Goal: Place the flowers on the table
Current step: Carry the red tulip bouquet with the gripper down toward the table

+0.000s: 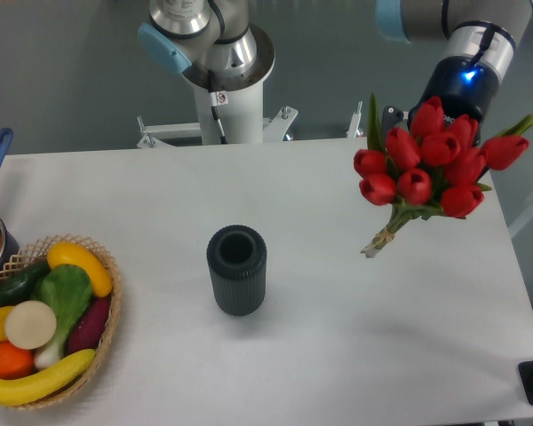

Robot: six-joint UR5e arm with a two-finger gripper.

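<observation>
From my remote view, the arm's hand [424, 124] sits over the worktop's [338, 337] far right corner, mostly hidden behind the flowers [426, 169], so I cannot tell whether its fingers are clenched. The red tulips hang in the air above the right side, stems angled down and left, with a shadow beneath. A dark ribbed vase [236, 269] stands upright mid-worktop. A wicker basket [107, 328] of produce sits at the near left corner.
</observation>
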